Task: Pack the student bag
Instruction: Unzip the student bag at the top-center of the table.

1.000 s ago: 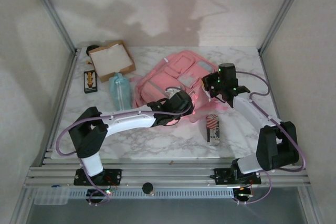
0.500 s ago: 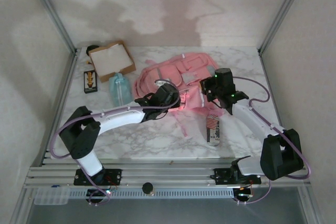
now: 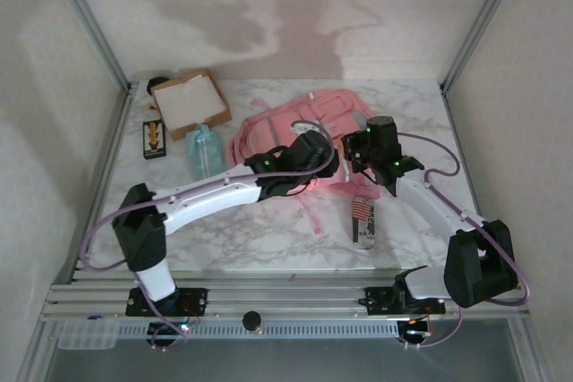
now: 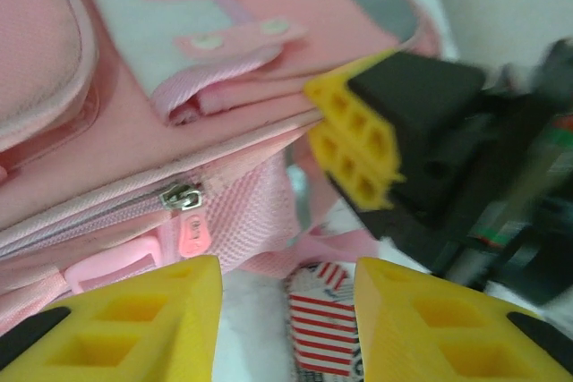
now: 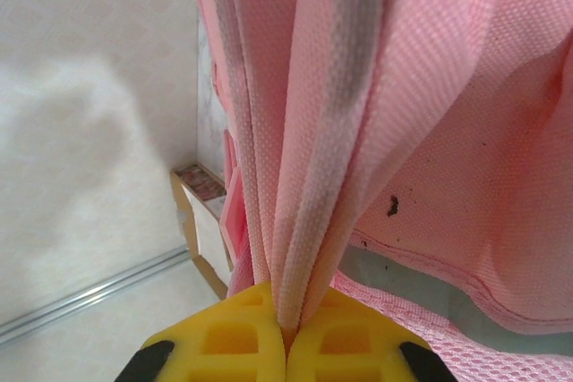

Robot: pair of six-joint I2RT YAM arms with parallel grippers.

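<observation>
The left arm stretches long and low from its base across the white marble table [image 3: 242, 237] to the big pink cloth student bag [image 3: 269, 131]. Its left claw [image 4: 286, 301] is partly open and holds nothing. The right arm bends up and over from the other side. Its right claw [image 5: 286, 339] is pinched tight on a fold of the bag's pink mesh cloth.

The bag lies flat at the back of the table, in the middle. The left claw hangs just over the bag's near edge, by a zip. The right claw grips the bag's right side.

A small long pack with red and white stripes [image 3: 363, 219] lies on the table just in front of the bag. Any words on it are too small to read.
</observation>
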